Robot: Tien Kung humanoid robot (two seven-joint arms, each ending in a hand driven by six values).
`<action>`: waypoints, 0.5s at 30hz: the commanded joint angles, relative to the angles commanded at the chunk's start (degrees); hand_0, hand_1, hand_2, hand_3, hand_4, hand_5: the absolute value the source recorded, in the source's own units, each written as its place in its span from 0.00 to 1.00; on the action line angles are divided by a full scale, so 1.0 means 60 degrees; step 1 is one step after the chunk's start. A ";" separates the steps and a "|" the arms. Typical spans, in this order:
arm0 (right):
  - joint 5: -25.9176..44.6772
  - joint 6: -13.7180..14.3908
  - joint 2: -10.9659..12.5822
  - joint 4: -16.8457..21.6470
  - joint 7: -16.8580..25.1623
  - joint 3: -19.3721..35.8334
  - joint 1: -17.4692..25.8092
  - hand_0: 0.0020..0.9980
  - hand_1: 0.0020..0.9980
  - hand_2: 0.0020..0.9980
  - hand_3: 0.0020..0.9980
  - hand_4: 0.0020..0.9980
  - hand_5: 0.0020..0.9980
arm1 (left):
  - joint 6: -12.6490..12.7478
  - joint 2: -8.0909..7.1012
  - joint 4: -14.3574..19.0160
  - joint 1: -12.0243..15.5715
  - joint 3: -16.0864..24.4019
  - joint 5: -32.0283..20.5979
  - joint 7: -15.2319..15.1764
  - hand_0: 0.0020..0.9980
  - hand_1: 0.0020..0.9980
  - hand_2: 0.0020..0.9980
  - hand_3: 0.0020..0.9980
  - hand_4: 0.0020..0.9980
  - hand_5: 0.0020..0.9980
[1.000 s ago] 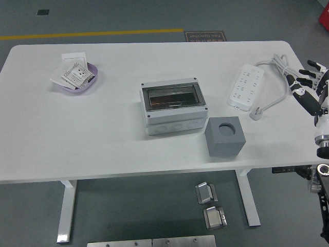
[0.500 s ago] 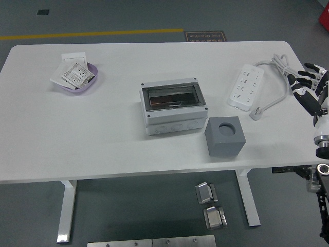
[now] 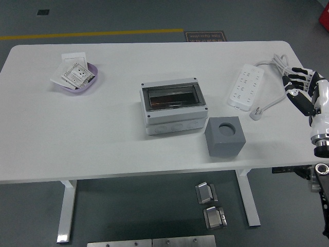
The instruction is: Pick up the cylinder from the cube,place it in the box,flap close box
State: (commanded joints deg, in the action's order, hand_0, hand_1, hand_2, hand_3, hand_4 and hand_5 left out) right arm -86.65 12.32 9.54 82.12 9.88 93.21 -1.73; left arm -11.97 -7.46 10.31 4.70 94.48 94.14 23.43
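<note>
The right hand (image 3: 303, 85) hangs over the table's right edge with its black-and-white fingers (image 3: 294, 77) spread and relaxed, holding nothing; its black arm rises from the lower right corner. The fingertips lie near the coiled white cable (image 3: 277, 64) of a white power strip (image 3: 245, 86), whose plug (image 3: 256, 113) rests on the white table (image 3: 103, 134).

One grey plastic enclosure box (image 3: 174, 108) with a dark see-through hinged flap sits at the table's middle; the flap lies shut, and what is inside cannot be made out through it. Just beside its front right corner stands one grey cube (image 3: 224, 136) with a round hole in its top face; the hole looks dark, and whether a cylinder sits in it cannot be told. Box and cube are close but apart.

At the far left, one shallow lilac bowl (image 3: 93, 82) holds a few small white packets or cards, one of which (image 3: 76, 75) bears dark marks; their exact number is unclear. One white square piece (image 3: 73, 56) rests against the bowl's far rim.

Under the table, on the floor, lie two small metal blocks (image 3: 207, 192), one behind the other.
</note>
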 joint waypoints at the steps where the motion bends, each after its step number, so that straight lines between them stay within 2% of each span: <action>1: -0.0013 -0.0007 0.0010 -0.0002 -0.0024 0.0002 0.0009 0.70 0.76 0.80 0.80 0.81 0.42 | -0.0059 0.0015 0.0000 0.0010 -0.0018 -0.0085 0.0016 0.71 0.76 0.87 0.92 0.89 0.37; 3: 0.0003 0.0005 0.0020 0.0002 -0.0040 0.0018 0.0020 0.70 0.76 0.80 0.80 0.81 0.42 | -0.0074 0.0045 0.0000 0.0023 -0.0066 -0.0170 -0.0017 0.71 0.76 0.87 0.92 0.89 0.37; 4: 0.0018 0.0020 0.0021 0.0005 -0.0042 0.0031 0.0025 0.95 0.98 0.97 0.93 0.98 0.55 | -0.0044 0.0058 0.0000 0.0023 -0.0128 -0.0213 -0.0055 0.92 1.00 1.00 1.00 1.00 0.47; 9: 0.0129 0.0115 0.0009 0.0007 0.0005 0.0075 0.0030 0.95 0.98 0.97 0.93 0.98 0.55 | 0.0164 0.0086 0.0000 0.0002 -0.0290 -0.0219 -0.0247 0.92 1.00 1.00 1.00 1.00 0.47; 10: 0.0149 0.0128 0.0005 0.0008 0.0018 0.0080 0.0030 1.00 0.96 0.97 0.95 1.00 0.68 | 0.0186 0.0082 0.0000 -0.0002 -0.0306 -0.0210 -0.0269 0.95 0.99 1.00 1.00 1.00 0.74; 15: 0.0301 0.0190 0.0002 0.0002 0.0097 0.0060 0.0023 1.00 0.96 0.97 0.95 1.00 0.68 | 0.0303 0.0060 0.0000 -0.0014 -0.0363 -0.0156 -0.0313 0.95 0.99 1.00 1.00 1.00 0.74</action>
State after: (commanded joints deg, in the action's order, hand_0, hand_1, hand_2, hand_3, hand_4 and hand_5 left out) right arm -84.84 13.46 9.55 82.13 10.46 93.57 -1.59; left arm -10.14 -7.10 10.31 4.62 92.30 93.20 21.55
